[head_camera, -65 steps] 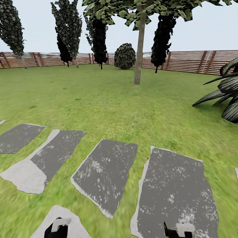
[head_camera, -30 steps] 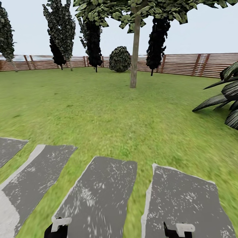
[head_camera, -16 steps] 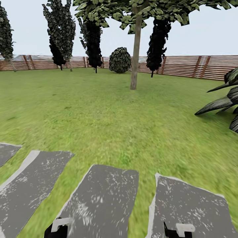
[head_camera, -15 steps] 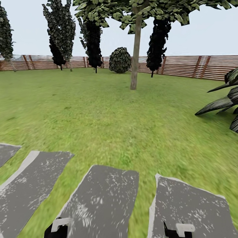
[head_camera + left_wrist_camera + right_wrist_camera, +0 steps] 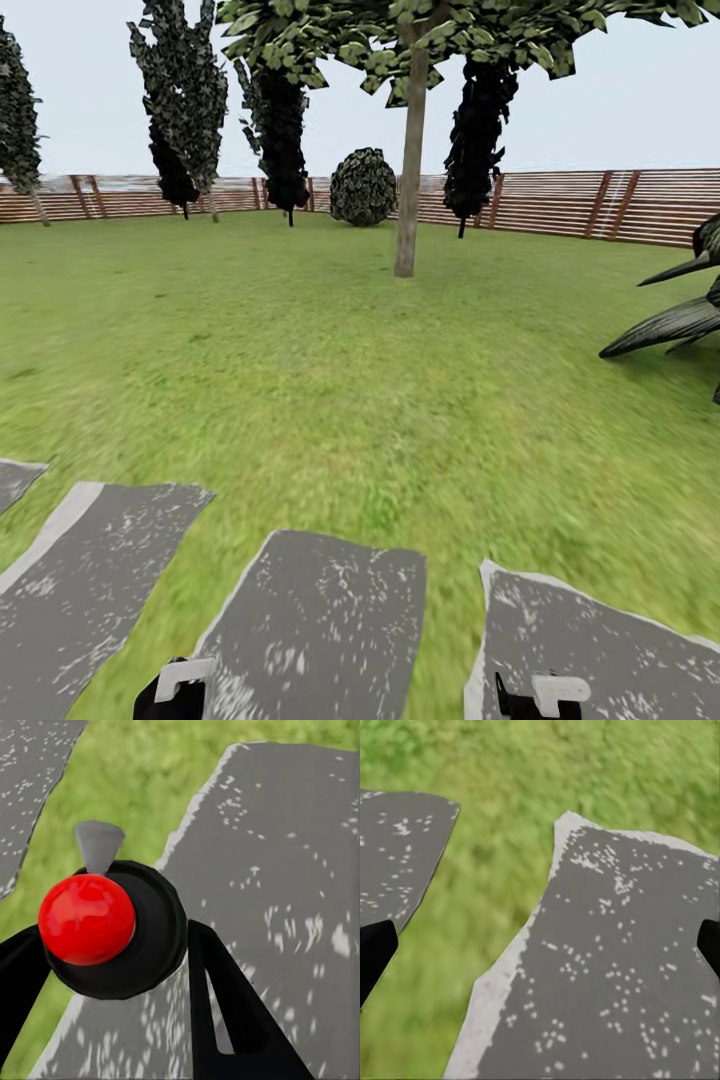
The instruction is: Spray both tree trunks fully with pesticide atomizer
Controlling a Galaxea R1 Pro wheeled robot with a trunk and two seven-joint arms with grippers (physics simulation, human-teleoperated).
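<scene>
Head view has slid forward over the paving slabs (image 5: 320, 620) toward the tree trunk (image 5: 408, 180) far ahead of the left claw (image 5: 112, 945), clamped on the bottle (image 5: 112, 930), while the right claw (image 5: 540, 945) stays spread and empty, so spraying is probably next.

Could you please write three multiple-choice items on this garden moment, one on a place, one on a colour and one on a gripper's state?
1. Where does the pesticide atomizer sit?
A. between the left gripper's fingers
B. on the grass beside the tree trunk
C. on top of the fence

2. What colour is the atomizer's top?
A. blue
B. red
C. yellow

3. How does the right gripper stand?
A. shut on the atomizer
B. shut on a branch
C. open, holding nothing

Answers: 1 A, the left wrist view shows the left gripper's black fingers on either side of the bottle; 2 B, a shiny red ball caps it; 3 C, its fingertips stand far apart over a stone slab.
</scene>
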